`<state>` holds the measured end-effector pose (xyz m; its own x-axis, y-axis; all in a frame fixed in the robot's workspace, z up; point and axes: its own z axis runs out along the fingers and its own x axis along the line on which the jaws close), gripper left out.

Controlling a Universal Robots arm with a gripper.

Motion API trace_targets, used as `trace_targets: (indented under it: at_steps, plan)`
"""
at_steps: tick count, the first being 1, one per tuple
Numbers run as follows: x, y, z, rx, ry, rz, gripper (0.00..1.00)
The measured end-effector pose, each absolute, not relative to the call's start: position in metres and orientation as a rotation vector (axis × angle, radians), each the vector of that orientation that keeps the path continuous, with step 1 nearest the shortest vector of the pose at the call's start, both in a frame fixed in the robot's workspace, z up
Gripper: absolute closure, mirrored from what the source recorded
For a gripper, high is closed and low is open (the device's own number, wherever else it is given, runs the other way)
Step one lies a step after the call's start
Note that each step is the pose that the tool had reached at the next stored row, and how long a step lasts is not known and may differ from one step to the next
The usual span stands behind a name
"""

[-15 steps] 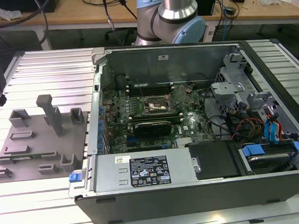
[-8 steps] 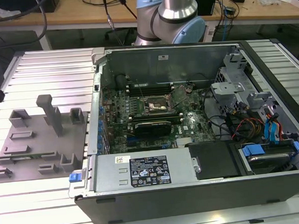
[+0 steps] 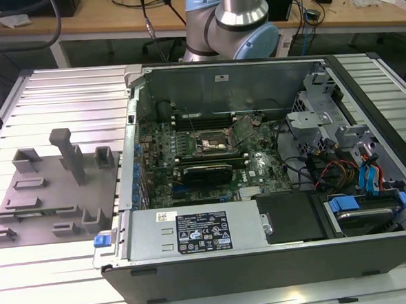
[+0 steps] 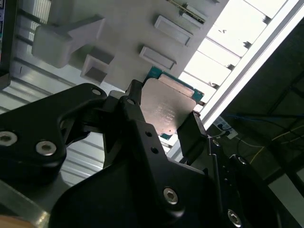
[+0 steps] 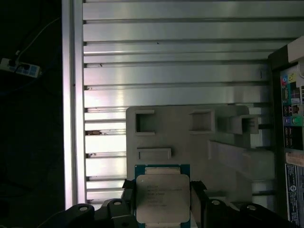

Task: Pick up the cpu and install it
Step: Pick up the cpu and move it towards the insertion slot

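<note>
My gripper (image 5: 162, 190) pinches the cpu (image 5: 162, 203) by two sides, near the tray (image 5: 190, 142). In the exterior view I see the tray at 9 o'clock from the case (image 3: 266, 279).

Nothing here reads outright — the print is all too fine. The cpu (image 5: 160, 197) clamped in my gripper (image 5: 163, 189) carries faint engraved lines on its metal lid, in both wrist views. In the exterior view, the power supply (image 3: 146, 235) at six o'clock from the motherboard (image 3: 259, 166) bears a black label (image 3: 203, 236) with white print and a small white sticker (image 3: 164, 216) at that label's ten o'clock — a second white sticker (image 3: 222, 78) sits on the case wall (image 3: 268, 82) at the motherboard's twelve o'clock.
</note>
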<state>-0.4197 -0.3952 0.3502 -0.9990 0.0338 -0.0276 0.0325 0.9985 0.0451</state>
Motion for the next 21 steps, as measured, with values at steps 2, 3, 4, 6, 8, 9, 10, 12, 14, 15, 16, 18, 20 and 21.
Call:
trace_targets:
  at_steps: [2,3,4,6,8,9,10,12,14,15,16,18,20,21]
  plan:
    - [-0.42,-0.395,0.354,0.052,3.112,0.07,0.45]
    - [-0.42,-0.394,0.358,0.052,3.112,0.07,0.45]
    - [-0.42,-0.394,0.362,0.052,3.112,0.07,0.45]
    - [-0.42,-0.393,0.367,0.052,3.111,0.07,0.45]
    - [-0.42,-0.391,0.375,0.052,3.111,0.07,0.45]
    - [-0.42,-0.391,0.379,0.051,3.111,0.07,0.45]
    - [-0.42,-0.39,0.383,0.052,3.111,0.07,0.45]
    - [-0.42,-0.388,0.391,0.052,3.111,0.07,0.45]
    - [-0.42,-0.386,0.397,0.051,3.111,0.07,0.45]
    - [-0.42,-0.385,0.399,0.052,3.111,0.07,0.45]
    - [-0.42,-0.384,0.401,0.052,3.111,0.07,0.45]
    - [-0.42,-0.382,0.408,0.052,3.111,0.07,0.45]
    - [-0.42,-0.379,0.413,0.052,3.11,0.07,0.45]
    - [-0.42,-0.378,0.416,0.052,3.11,0.07,0.45]
